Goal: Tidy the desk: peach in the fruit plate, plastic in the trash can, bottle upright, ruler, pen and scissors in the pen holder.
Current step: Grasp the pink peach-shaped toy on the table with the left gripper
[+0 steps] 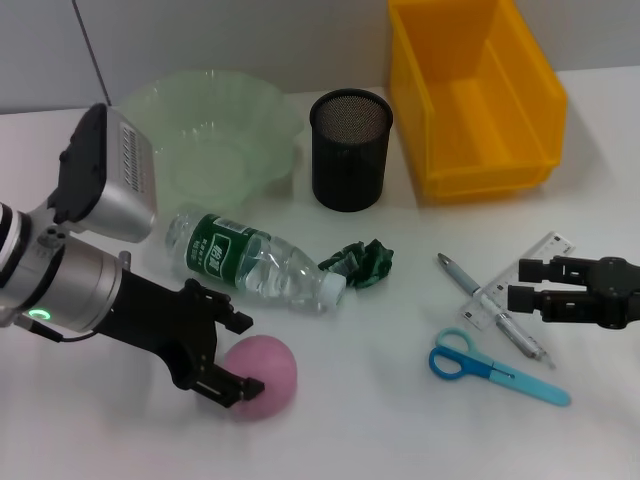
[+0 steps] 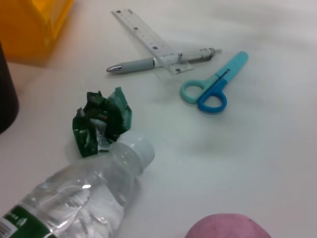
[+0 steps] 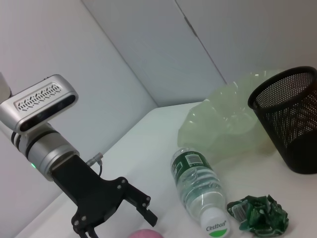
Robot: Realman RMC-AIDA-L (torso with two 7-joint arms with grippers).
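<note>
A pink peach [image 1: 268, 378] lies on the white table near the front left. My left gripper [image 1: 244, 356] is open, its two fingers on either side of the peach's left part. A clear bottle [image 1: 250, 262] with a green label lies on its side, with crumpled green plastic [image 1: 362, 262] at its cap. A ruler [image 1: 548, 246], a pen [image 1: 490, 308] and blue scissors [image 1: 495, 368] lie at the right. My right gripper [image 1: 524, 284] is open well above the ruler and pen. The left wrist view shows the peach [image 2: 228, 227], the bottle [image 2: 89, 198] and the plastic [image 2: 101, 121].
A black mesh pen holder [image 1: 350, 148] stands at the back centre. A pale green fruit plate [image 1: 215, 135] is to its left. A yellow bin [image 1: 470, 90] is at the back right.
</note>
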